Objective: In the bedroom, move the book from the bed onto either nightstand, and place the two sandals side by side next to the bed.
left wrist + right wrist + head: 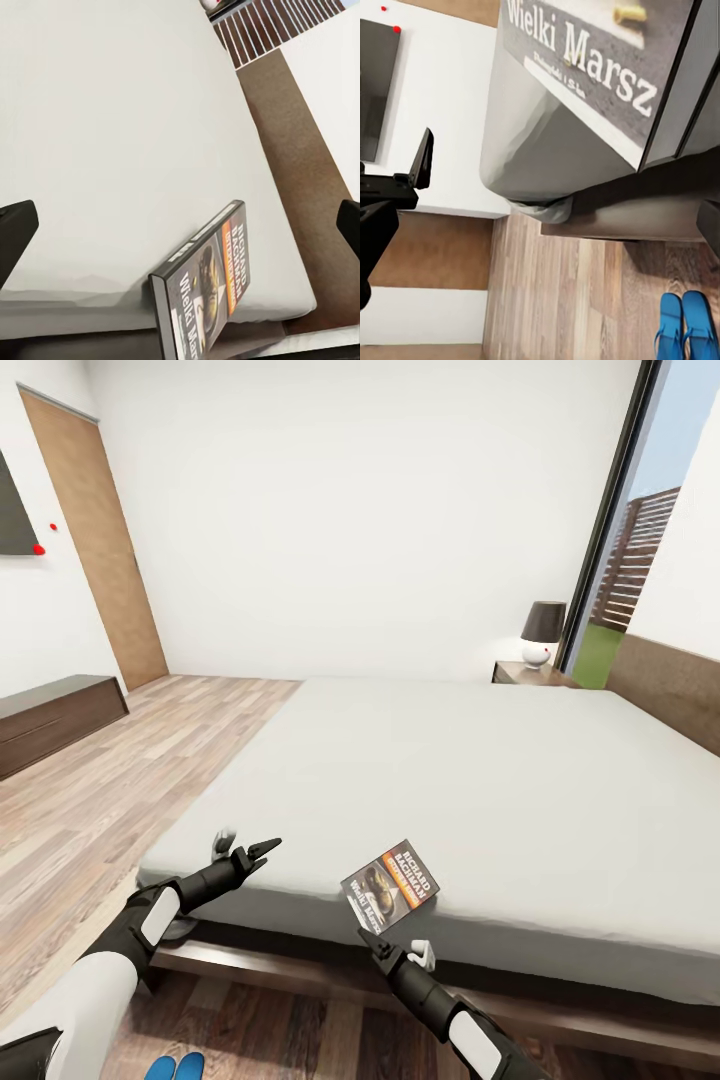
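Both sets of jaws stand spread, pinching nothing. The right gripper (pixel 392 948) hovers just below the book (pixel 390 884), which lies at the near edge of the bed (pixel 480 780), partly overhanging. The left gripper (pixel 245 852) hangs beside that edge. Two blue sandals (pixel 685 324) lie together on the floor (pixel 90 800). The nightstand (pixel 530 673) with its lamp (pixel 542 632) stands beyond the bed's far side.

Both arms are reaching forward; the left gripper (pixel 243 854) is holding its jaws apart, and the right gripper (pixel 395 949) is gaping too.
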Robot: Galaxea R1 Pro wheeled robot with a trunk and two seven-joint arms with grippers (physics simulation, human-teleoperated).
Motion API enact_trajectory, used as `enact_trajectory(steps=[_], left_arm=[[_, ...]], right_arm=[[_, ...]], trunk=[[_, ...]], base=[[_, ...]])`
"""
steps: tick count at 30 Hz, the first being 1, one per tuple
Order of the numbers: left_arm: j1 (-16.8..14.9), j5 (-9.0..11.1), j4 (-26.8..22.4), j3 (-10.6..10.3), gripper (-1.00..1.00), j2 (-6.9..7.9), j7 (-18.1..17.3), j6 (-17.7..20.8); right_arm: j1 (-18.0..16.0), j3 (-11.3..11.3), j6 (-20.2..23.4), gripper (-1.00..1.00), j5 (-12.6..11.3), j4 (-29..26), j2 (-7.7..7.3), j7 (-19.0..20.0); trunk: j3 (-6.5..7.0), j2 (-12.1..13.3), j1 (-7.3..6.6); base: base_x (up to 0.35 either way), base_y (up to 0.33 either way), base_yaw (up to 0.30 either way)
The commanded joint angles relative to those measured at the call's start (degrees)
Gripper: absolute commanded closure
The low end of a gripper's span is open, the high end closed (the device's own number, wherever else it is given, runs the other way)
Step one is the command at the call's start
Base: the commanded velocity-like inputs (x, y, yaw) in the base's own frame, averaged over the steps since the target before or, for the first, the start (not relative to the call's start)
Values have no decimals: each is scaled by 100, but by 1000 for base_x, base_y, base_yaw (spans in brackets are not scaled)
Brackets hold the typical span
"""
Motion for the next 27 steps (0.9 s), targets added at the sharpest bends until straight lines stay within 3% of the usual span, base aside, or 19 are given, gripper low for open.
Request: enact_trajectory(steps=[1,27], left_arm=[[-4,23,3,11,-100,0,-10,42],[-4,23,2,11,-100,2,-11,43]], right_arm=[[-3,18,48,-100,-65,-1,-3,8],[-2,13,51,-100,-73,3,-3,8]], trunk=[[-5,-2,-1],[-5,-2,-1]], base=[[0,0,0],[10,0,0]])
